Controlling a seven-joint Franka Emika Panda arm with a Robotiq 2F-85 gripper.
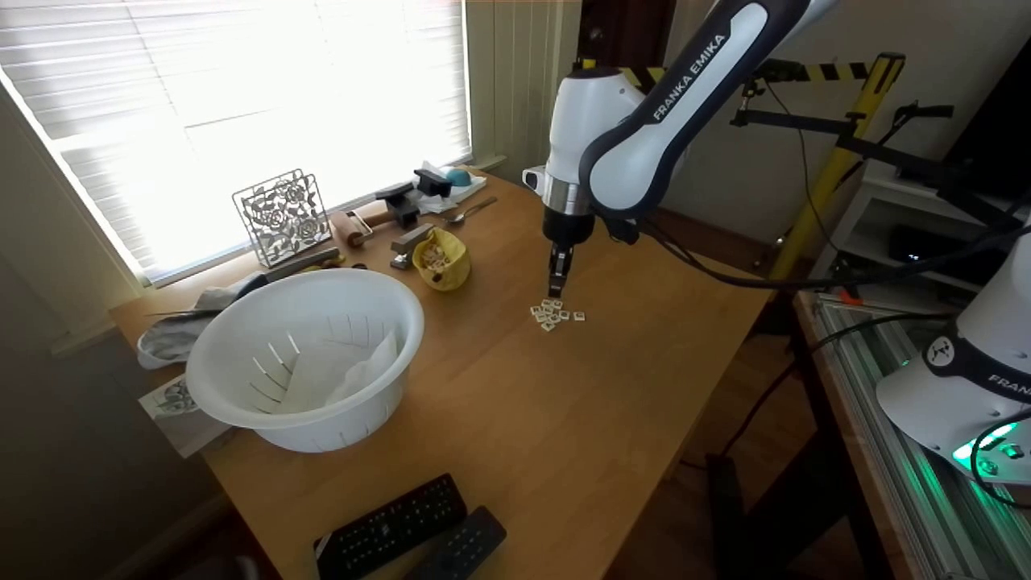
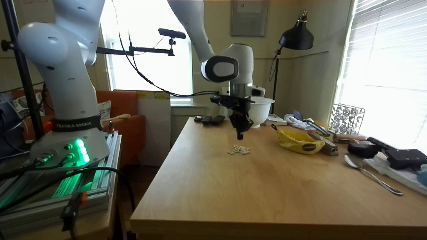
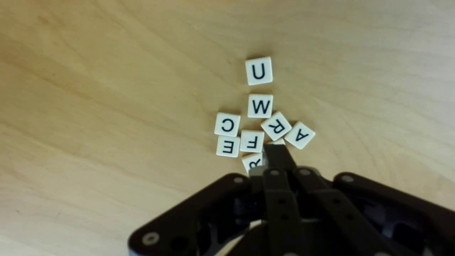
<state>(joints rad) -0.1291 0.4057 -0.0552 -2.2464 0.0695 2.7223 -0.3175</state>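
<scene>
My gripper point(image 1: 556, 288) points down above the wooden table, over a small cluster of white letter tiles point(image 1: 549, 312). The gripper point(image 2: 240, 136) and tiles point(image 2: 239, 150) also show in an exterior view, with a gap between them. In the wrist view the fingertips point(image 3: 279, 154) are together, with nothing seen between them. They cover part of an R tile point(image 3: 252, 161) and most of another tile point(image 3: 278, 142). Beside them lie an F tile point(image 3: 252, 141), an E tile point(image 3: 228, 146), a C tile point(image 3: 227, 124), an A tile point(image 3: 300, 135) and a U tile point(image 3: 259, 71).
A white slotted bowl point(image 1: 338, 431) stands on the table, with black remotes point(image 1: 395, 519) nearby. A yellow banana-shaped pouch point(image 1: 445, 270) holds small pieces. A spoon point(image 2: 370, 176), a metal rose-pattern holder point(image 1: 282, 217) and black tools point(image 1: 399, 205) lie along the window side.
</scene>
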